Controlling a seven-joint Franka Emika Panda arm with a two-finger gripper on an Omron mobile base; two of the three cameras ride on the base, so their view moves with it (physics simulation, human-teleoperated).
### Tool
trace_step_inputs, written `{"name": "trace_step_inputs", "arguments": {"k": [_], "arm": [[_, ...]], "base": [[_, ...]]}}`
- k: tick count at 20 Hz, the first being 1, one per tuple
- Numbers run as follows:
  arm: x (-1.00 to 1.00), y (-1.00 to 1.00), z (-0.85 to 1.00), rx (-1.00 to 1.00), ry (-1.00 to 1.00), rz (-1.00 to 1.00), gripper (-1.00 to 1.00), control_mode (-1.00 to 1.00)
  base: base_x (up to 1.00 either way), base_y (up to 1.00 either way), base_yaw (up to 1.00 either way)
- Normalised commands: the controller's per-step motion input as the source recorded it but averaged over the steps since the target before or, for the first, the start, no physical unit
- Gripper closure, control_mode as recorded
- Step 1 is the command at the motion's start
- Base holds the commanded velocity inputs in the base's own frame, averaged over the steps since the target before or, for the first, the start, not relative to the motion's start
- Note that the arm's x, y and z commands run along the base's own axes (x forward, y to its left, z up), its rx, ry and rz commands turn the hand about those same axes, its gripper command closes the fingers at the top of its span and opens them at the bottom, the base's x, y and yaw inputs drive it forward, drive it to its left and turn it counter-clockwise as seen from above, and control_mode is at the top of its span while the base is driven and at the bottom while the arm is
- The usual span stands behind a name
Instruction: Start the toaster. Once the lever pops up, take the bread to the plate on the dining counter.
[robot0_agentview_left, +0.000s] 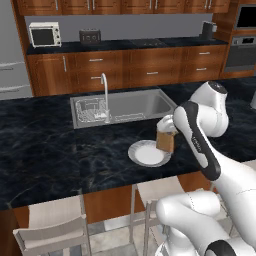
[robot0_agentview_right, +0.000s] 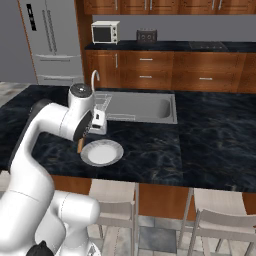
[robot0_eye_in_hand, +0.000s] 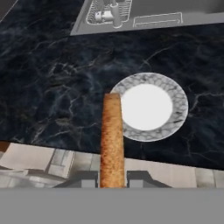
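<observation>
**Toast over plate edge, drop risk at release**

Gripper (robot0_eye_in_hand: 112, 178) pinching the bread (robot0_eye_in_hand: 112, 140) edge-on, slice upright between the fingertips, held above the dining counter (robot0_agentview_left: 45, 150). Landmark: the plate (robot0_eye_in_hand: 148, 107). In the hand view, bread hanging over the plate's near-left rim, not over its white middle; from the left base view, slice (robot0_agentview_left: 165, 141) at the plate's (robot0_agentview_left: 148, 153) right rim, raised off it.

Likely trouble if let go here: slice landing on its narrow edge on the rim, tipping outward onto the black stone beside the plate, or toward the counter's front edge and the stools below. Cause: off-centre position plus upright pose. Sink (robot0_agentview_left: 122, 107) well beyond the plate, no hazard. Toaster (robot0_agentview_left: 90, 36) far behind the plate on the back counter, no longer in play.
</observation>
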Motion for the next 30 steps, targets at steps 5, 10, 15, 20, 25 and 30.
{"name": "trace_step_inputs", "arguments": {"k": [5, 10, 15, 20, 25, 30], "arm": [[0.26, 0.2, -0.21, 0.0, 0.0, 0.0, 1.0, -1.0], [0.4, 0.26, -0.2, 0.0, -0.02, 0.0, 1.0, -1.0], [0.3, 0.0, -0.17, 0.0, -0.03, -0.01, 1.0, -1.0], [0.18, 0.0, -0.17, 0.0, 0.0, -0.05, 1.0, -1.0], [0.07, 0.0, -0.21, -0.02, 0.0, -0.07, 1.0, -1.0], [0.1, 0.0, -0.15, -0.02, 0.0, -0.09, 1.0, -1.0]], "base": [[0.0, 0.0, 0.0], [0.0, 0.0, 0.0], [0.0, 0.0, 0.0], [0.0, 0.0, 0.0], [0.0, 0.0, 0.0], [0.0, 0.0, 0.0]]}}
